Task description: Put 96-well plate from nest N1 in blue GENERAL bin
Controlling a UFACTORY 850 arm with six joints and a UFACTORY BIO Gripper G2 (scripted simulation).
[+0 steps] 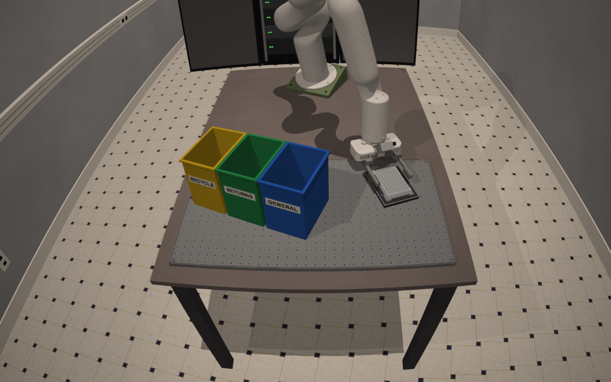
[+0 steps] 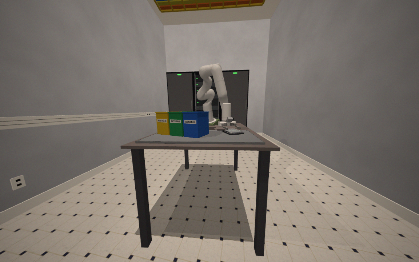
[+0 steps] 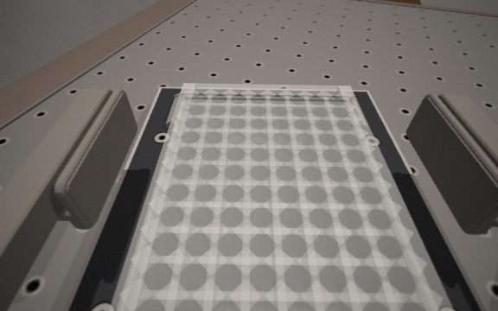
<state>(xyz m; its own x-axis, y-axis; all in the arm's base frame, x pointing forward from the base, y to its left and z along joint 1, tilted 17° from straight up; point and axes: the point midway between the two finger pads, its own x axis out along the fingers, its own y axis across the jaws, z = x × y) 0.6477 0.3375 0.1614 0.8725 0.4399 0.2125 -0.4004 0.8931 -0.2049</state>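
96-well plate (image 1: 394, 184) (image 2: 233, 130) (image 3: 262, 173), and it's sitting flat in the plate nest N1 (image 1: 400, 201) (image 2: 228, 132) (image 3: 129, 203), with my gripper (image 1: 393, 179) (image 2: 232, 127) (image 3: 277, 161) right over it! Behind us, dark cabinets (image 1: 224, 33) (image 2: 180, 94) line the far end of the room, green lights glowing. Then comes the brown table (image 1: 312, 280) (image 2: 200, 147) on its dark legs, carrying the whole show. My pale arm (image 1: 356, 42) (image 2: 219, 81) rises from the green base plate (image 1: 329, 93) (image 2: 217, 122), bends at the top and reaches down to the nest. Under the nest and the bins lies the perforated grey breadboard (image 1: 346, 254) (image 2: 201, 142) (image 3: 318, 26). And what a line-up of bins, all three upright in a tight row! The yellow RECYCLE bin (image 1: 209, 198) (image 2: 163, 130) is at one end, the green RETURNS bin (image 1: 246, 209) (image 2: 176, 131) in the middle, and the blue GENERAL bin (image 1: 285, 223) (image 2: 193, 130) is nearest the nest, between it and the green one. Down to my gripper: open, holding nothing, one finger on each side of the plate! The wrist view shows daylight between my flat pads (image 3: 102, 160) and the plate's long sides. Smallest of all, pale ring-shaped fittings (image 3: 156, 137) dot the nest's dark border, beside those rows of round wells.
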